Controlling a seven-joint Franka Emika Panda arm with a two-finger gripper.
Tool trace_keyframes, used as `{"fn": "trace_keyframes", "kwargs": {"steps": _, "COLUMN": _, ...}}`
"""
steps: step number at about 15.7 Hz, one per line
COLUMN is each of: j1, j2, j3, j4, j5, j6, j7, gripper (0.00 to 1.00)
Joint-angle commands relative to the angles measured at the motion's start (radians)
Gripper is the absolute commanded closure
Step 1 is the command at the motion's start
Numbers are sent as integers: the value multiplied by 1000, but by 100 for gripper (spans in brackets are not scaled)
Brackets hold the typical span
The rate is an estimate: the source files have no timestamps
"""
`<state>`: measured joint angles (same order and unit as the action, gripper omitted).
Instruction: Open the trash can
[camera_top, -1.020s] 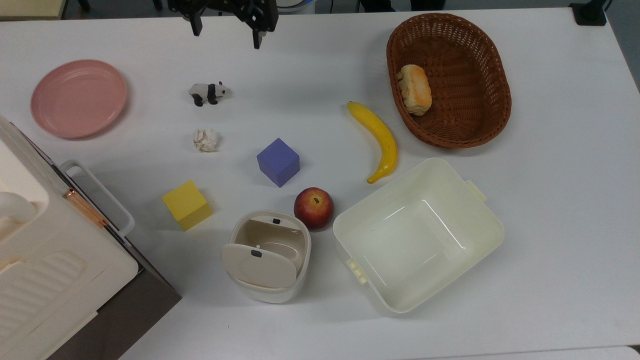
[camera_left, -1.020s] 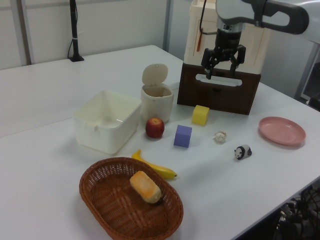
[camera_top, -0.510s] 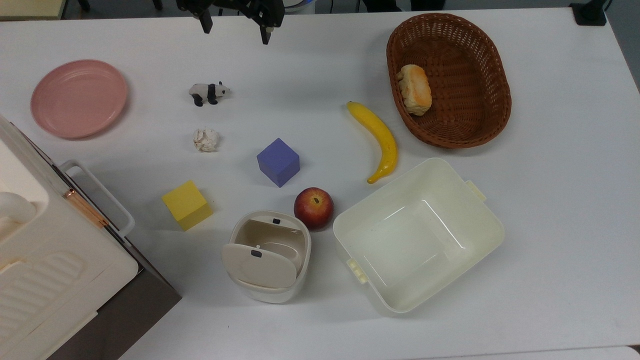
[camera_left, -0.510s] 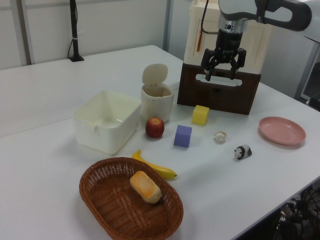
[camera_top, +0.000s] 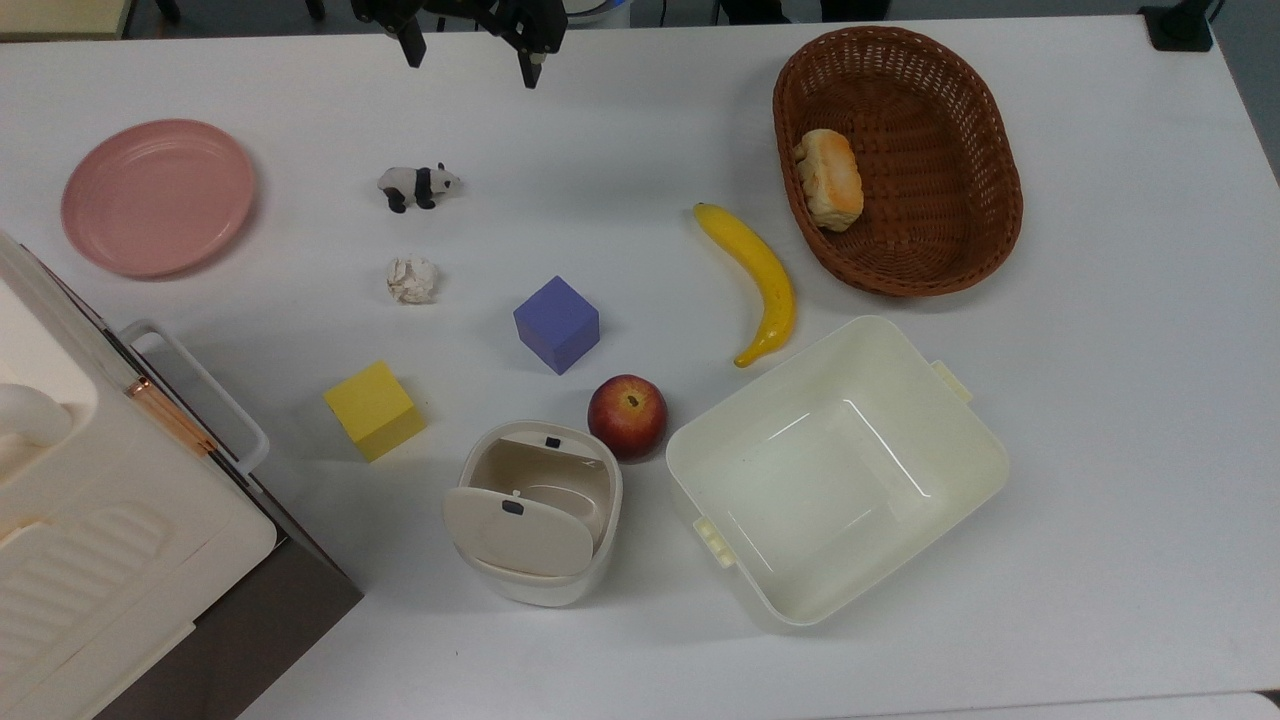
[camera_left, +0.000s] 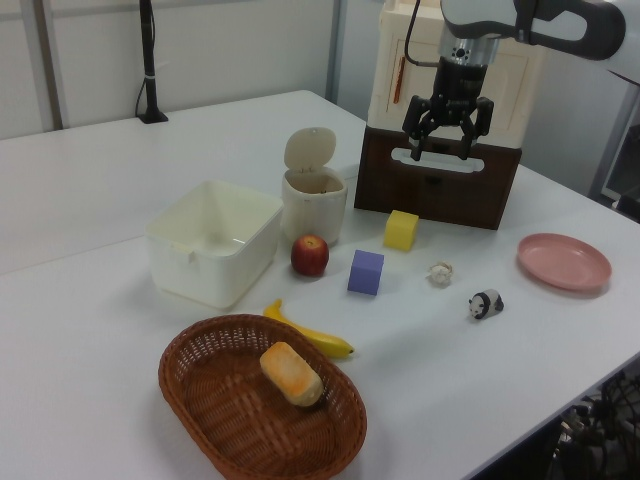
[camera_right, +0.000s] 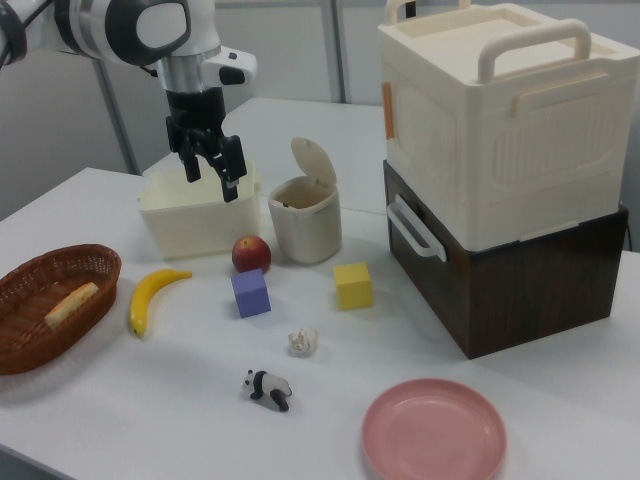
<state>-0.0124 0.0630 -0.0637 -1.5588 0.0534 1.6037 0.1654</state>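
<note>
end effector (camera_top: 469, 62) black two-finger, fingers spread wide, empty, raised above white desk (camera_top: 1100, 400) at top view's upper edge | small off-white rounded-square trash can (camera_top: 540, 560) sat with beige hinged lid (camera_top: 520, 528) up, touching nothing, just beside red apple (camera_top: 627, 415), between yellow cube (camera_top: 374, 409) and cream rectangular tub (camera_top: 835, 470)
</note>
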Motion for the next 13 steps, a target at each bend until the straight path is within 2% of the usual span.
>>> {"fn": "trace_keyframes", "kwargs": {"steps": 1, "j1": 0, "j2": -26, "j3": -7, "j4": -26, "j5": 25, "j6": -1, "j7": 3, "gripper": 0}}
{"fn": "trace_keyframes", "kwargs": {"steps": 13, "j1": 0, "j2": -23, "j3": -8, "j4": -15, "j5": 25, "j6": -2, "j7": 0, "gripper": 0}}
